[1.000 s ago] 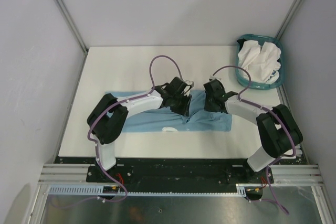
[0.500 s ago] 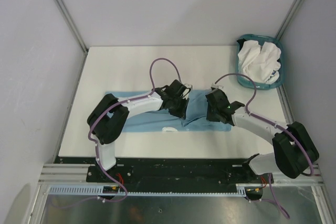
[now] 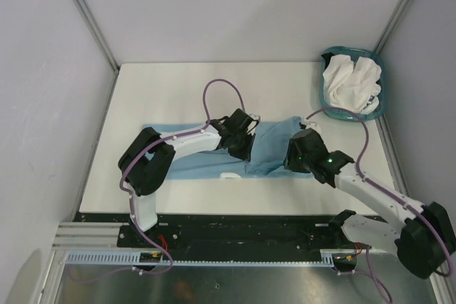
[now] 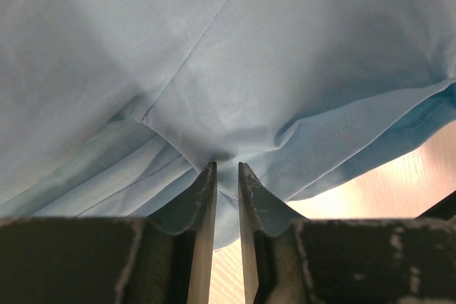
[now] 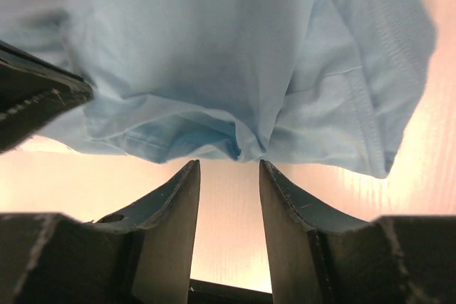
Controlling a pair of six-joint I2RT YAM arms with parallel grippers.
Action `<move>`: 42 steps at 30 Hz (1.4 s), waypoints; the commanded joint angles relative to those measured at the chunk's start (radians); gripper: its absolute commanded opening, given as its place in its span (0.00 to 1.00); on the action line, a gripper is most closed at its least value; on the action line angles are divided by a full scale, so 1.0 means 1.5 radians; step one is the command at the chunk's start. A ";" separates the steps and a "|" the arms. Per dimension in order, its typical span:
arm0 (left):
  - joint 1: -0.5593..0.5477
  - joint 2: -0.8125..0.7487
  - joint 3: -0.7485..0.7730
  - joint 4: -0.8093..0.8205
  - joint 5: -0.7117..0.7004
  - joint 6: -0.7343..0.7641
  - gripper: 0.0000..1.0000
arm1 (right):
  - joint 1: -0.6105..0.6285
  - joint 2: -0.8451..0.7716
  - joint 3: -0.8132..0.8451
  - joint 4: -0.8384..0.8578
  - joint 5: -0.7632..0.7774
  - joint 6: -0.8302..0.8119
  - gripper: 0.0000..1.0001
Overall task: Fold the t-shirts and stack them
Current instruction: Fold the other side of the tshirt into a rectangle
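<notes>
Top external view: a light blue t-shirt [image 3: 273, 146] lies rumpled on the desk [image 3: 171, 90], between my arms. My left tool [image 4: 226, 167] pinches a fold of it. My right tool [image 5: 228, 164] stands parted at its bunched edge; I cannot tell whether it grips.

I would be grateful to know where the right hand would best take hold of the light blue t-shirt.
Probably the puckered fold at the edge of the light blue t-shirt, approached low from its right end: there the layers bunch just ahead of the open right hand.
</notes>
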 commanded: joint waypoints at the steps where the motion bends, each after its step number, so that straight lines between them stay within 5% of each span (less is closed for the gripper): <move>1: -0.002 -0.027 0.014 -0.002 -0.013 0.014 0.22 | -0.042 -0.061 0.015 -0.020 -0.005 0.012 0.44; 14: 0.001 -0.021 0.018 -0.005 -0.013 0.015 0.22 | -0.002 0.142 0.070 0.030 0.049 0.012 0.35; 25: 0.010 -0.020 0.025 -0.006 -0.006 0.013 0.21 | 0.069 0.062 -0.024 -0.037 0.069 0.050 0.34; 37: 0.078 -0.116 0.028 -0.018 0.043 0.008 0.33 | -0.093 -0.033 0.022 -0.107 0.035 0.107 0.38; 42: 0.124 -0.139 0.013 -0.022 0.055 0.006 0.35 | -0.089 -0.066 -0.024 -0.118 0.004 0.207 0.51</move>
